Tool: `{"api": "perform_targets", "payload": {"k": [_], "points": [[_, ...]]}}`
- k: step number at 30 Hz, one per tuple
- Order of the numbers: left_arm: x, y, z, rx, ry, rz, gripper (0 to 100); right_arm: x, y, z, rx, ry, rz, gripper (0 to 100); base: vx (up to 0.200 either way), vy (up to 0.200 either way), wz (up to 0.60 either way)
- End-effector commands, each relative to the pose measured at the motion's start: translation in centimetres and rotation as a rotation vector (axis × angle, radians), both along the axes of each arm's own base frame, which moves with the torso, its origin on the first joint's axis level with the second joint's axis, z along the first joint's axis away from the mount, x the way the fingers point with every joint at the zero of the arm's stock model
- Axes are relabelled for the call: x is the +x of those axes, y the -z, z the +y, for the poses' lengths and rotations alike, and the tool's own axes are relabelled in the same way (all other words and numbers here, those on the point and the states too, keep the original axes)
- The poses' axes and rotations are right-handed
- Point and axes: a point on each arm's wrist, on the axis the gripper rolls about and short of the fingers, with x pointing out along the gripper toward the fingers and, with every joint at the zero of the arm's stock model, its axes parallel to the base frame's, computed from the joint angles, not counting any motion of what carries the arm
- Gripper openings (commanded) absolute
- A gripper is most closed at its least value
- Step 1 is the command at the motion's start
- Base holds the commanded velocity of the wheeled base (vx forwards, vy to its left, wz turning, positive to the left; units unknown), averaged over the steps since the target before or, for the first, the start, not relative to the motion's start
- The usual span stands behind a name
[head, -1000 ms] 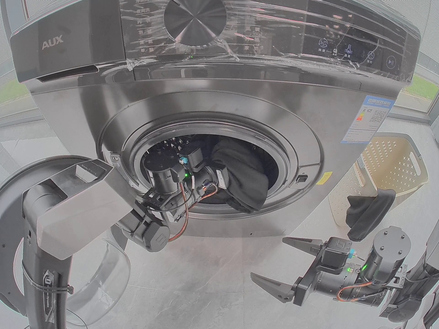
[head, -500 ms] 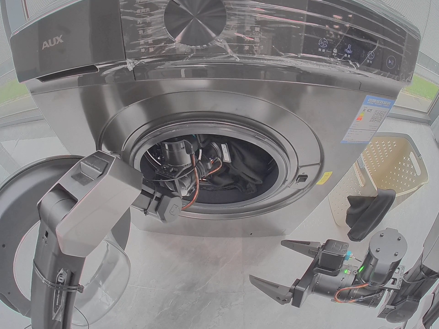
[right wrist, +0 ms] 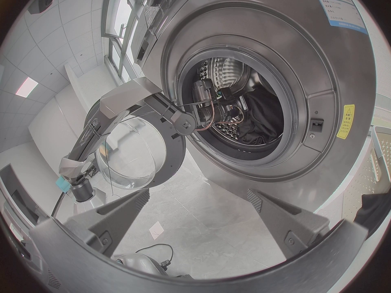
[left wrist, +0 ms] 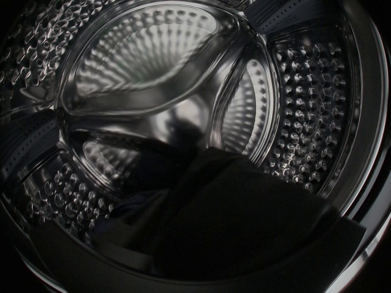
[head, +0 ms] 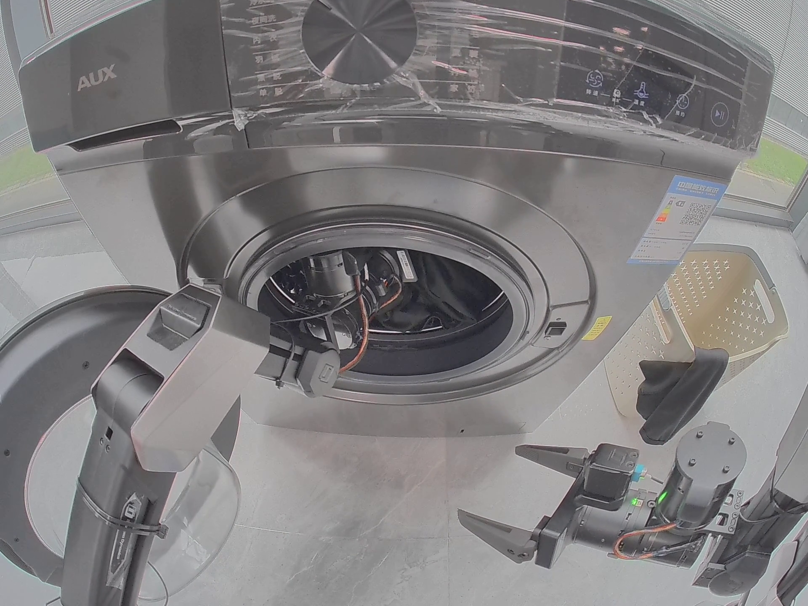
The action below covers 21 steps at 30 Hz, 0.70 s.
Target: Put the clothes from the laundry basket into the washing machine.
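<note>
black clothes (left wrist: 244,216) inside washing machine (head: 379,178); black garment (head: 677,389) draped over laundry basket (head: 732,296).

The washing machine (head: 404,178) carries a logo (head: 97,78), a blue-edged label (head: 680,220) and a yellow sticker (head: 597,327).

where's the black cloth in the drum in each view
head view: the black cloth sits in the right half of the washer's round opening.
left wrist view: the dark heap nearest the camera, against the studded drum wall.
right wrist view: inside the opening, on the yellow sticker's side.
shared landmark: the drum's studded steel wall.
</note>
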Motion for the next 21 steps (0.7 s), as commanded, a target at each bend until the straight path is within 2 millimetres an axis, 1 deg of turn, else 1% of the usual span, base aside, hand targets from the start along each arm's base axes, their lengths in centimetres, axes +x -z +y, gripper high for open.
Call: {"api": "perform_targets", "payload": {"k": [1, 3, 6, 9, 14, 18, 20, 21], "points": [[-1.1, 1.3, -0.4, 0.039, 0.009, 0.08, 100, 0.0, 0.0, 0.0, 0.0, -0.001, 0.0, 100, 0.0, 0.0, 0.0], [-2.1, 1.8, -0.5, 0.075, 0.021, 0.139, 100, 0.0, 0.0, 0.0, 0.0, -0.001, 0.0, 100, 0.0, 0.0, 0.0], [-3.4, 3.1, -0.6, 0.134, 0.046, 0.231, 100, 0.0, 0.0, 0.0, 0.0, -0.001, -0.002, 100, 0.0, 0.0, 0.0], [-4.1, 3.9, -0.7, 0.169, 0.058, 0.274, 100, 0.0, 0.0, 0.0, 0.0, 0.0, -0.002, 100, 0.0, 0.0, 0.0], [-4.3, 4.8, -1.1, 0.212, 0.084, 0.278, 100, -0.1, 0.0, 0.1, -0.001, -0.004, -0.003, 100, 0.0, 0.0, 0.0], [-4.1, 5.1, -1.5, 0.205, 0.09, 0.268, 100, -0.1, 0.0, 0.1, -0.001, -0.004, -0.001, 100, 0.0, 0.0, 0.0], [-3.7, 5.2, -1.8, 0.193, 0.088, 0.236, 100, -0.1, 0.0, 0.1, -0.002, -0.004, -0.002, 100, 0.0, 0.0, 0.0], [-3.6, 5.3, -1.8, 0.192, 0.088, 0.235, 0, -0.1, 0.0, 0.1, -0.001, -0.006, -0.002, 100, 0.0, 0.0, 0.0]]}}
